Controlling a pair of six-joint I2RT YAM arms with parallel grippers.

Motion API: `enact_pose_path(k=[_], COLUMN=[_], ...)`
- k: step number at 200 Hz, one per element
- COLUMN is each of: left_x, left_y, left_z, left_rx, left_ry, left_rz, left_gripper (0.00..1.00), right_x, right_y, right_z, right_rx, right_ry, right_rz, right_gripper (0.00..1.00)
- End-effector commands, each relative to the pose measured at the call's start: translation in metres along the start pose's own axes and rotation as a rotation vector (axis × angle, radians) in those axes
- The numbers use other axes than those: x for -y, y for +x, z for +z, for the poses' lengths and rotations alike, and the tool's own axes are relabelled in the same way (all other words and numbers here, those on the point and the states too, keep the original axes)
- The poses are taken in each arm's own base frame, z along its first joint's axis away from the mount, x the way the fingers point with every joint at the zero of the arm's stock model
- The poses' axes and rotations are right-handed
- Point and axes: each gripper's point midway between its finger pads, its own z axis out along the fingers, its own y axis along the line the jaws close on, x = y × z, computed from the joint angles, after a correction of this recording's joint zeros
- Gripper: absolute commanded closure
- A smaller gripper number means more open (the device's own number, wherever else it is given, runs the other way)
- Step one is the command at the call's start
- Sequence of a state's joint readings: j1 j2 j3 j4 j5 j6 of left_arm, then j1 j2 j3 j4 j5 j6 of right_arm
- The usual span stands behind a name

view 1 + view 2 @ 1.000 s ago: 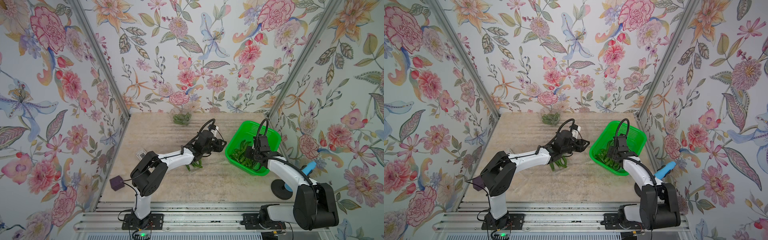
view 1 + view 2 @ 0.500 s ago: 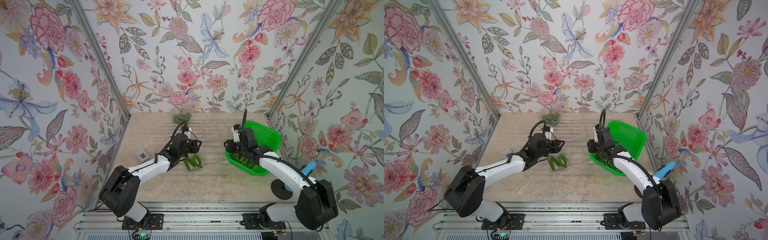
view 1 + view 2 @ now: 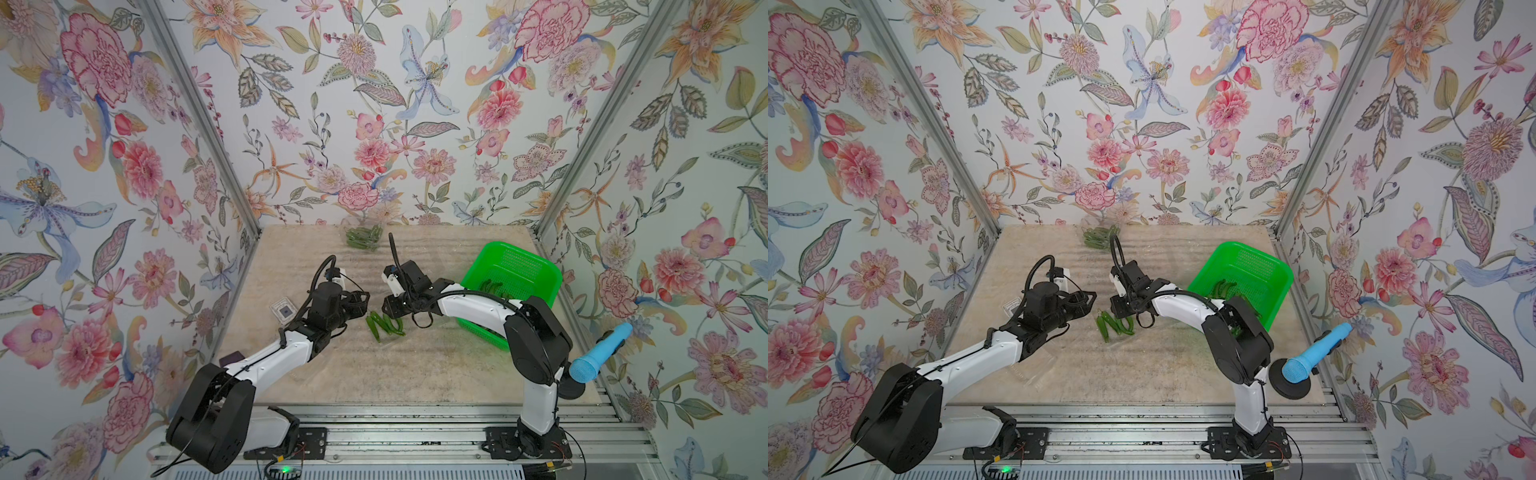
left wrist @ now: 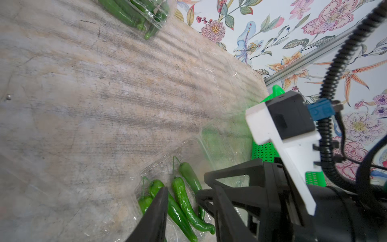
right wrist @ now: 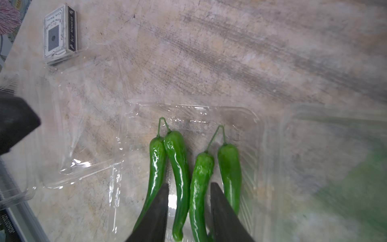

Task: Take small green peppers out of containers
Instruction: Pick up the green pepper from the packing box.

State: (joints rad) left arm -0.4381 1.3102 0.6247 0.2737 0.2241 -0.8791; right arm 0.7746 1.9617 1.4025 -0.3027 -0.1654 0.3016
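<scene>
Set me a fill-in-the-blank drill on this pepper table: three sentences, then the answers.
1. The open container at the tips of the right pincer holds ____ peppers.
2. The perforated basket beside the right arm is bright ____.
3. The microphone at the table's edge is ____.

Missing words: four; green; blue.

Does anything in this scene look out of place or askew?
Yes. The green basket sits turned askew on the table, and a blue microphone and a small card box seem unrelated to the small green peppers.
</scene>
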Motion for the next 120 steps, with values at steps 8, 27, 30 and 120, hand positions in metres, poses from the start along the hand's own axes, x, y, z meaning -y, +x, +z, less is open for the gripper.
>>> enact_pose_path(k=[8,27,30,120], left_x=[-0.007,-0.008,-0.008,-0.007], left_y=[-0.005,-0.006,-0.006,-0.008], left_z=[-0.005,-0.006,-0.006,-0.007], left_rx=[0.025,0.026,0.026,0.032], left_ry=[-0.001,0.002,0.003,0.017], left_rz=[-0.013,-0.012,-0.013,-0.014], left_gripper=[0.61,0.61,0.61,0.61], right_x=[0.006,0.011,0.011,0.016], right_y=[0.000,0.009,0.010,0.028], right_z=[0.014,0.025,0.027,0.052], right_rx=[-0.030,-0.055,-0.059,-0.118], right_ry=[0.034,0.053,0.052,0.087], right_rz=[0.017,0.029,0.030,0.031], right_gripper=[0.65,0.65,0.65,0.74])
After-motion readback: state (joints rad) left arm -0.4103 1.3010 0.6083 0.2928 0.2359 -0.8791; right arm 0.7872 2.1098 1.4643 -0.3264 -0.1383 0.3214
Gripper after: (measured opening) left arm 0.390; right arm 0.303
